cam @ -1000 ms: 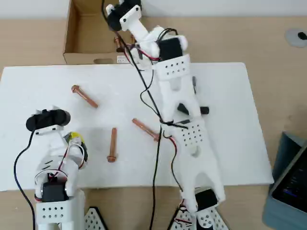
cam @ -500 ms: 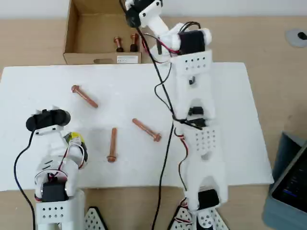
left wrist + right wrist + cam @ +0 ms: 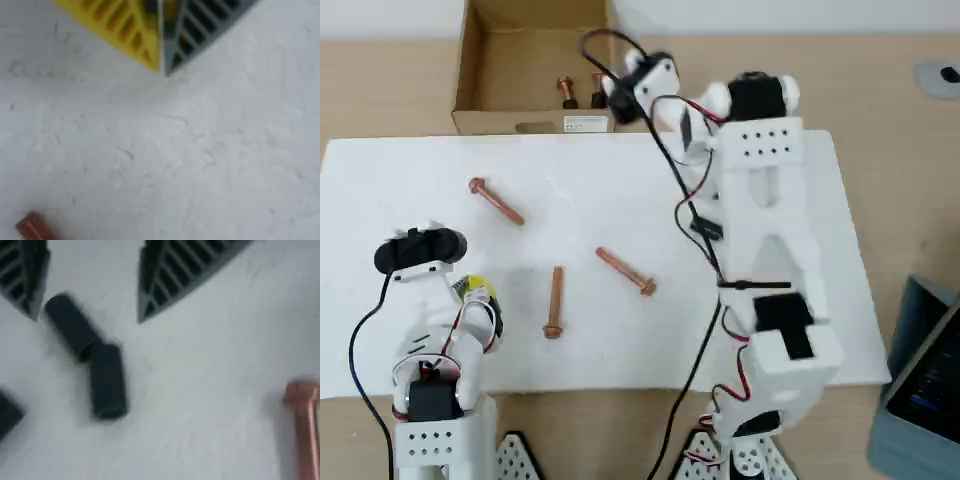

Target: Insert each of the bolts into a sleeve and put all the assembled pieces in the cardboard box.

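Right wrist view: the wide-open, empty right gripper (image 3: 89,315) straddles a black cylindrical sleeve (image 3: 106,382), probably light, rigid and roll-prone, best pinched mid-barrel, while the left gripper (image 3: 161,69) is closed on nothing.

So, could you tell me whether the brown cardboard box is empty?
Not empty: two copper-coloured bolts are inside the brown cardboard box, by the wall nearest the arms.

An open cardboard box (image 3: 510,123) sits at the far edge of my tabletop (image 3: 880,100), with two sleeved bolts (image 3: 566,93) side by side in its near right corner. Three bare copper bolts lie well apart on the white mat (image 3: 400,180): one (image 3: 496,201) slanted nearest the box, one (image 3: 554,301) pointing straight away from me, and one (image 3: 625,271) slanted beside it. My right wrist view shows two short black sleeves (image 3: 106,381) touching end to end at an angle.
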Controlling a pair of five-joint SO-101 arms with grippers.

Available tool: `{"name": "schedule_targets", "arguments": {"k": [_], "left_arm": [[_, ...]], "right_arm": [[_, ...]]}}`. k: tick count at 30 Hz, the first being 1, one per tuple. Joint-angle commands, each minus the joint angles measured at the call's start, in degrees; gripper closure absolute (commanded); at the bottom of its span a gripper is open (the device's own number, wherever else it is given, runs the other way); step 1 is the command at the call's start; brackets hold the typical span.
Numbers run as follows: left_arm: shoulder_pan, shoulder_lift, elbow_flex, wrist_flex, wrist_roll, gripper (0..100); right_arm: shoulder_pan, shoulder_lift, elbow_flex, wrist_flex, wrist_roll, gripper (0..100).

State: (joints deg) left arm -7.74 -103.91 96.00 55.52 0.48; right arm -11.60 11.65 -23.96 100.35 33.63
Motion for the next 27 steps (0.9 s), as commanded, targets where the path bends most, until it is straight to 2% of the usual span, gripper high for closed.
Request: {"name": "schedule_targets", "arguments": {"k": [1, 8, 27], "left_arm": [[-0.62, -0.57, -0.35, 0.09, 0.0, 100], [-0.62, -0.57, -0.35, 0.09, 0.0, 100], [-0.62, -0.57, -0.35, 0.09, 0.0, 100]], "right_arm": [[2.33, -4.26, 6.81, -2.64, 3.6, 84.6], [4.0, -4.18, 17.98, -9.58, 10.37, 79.6], [3.65, -3.47, 34.42, -27.25, 11.34, 79.6]]}}
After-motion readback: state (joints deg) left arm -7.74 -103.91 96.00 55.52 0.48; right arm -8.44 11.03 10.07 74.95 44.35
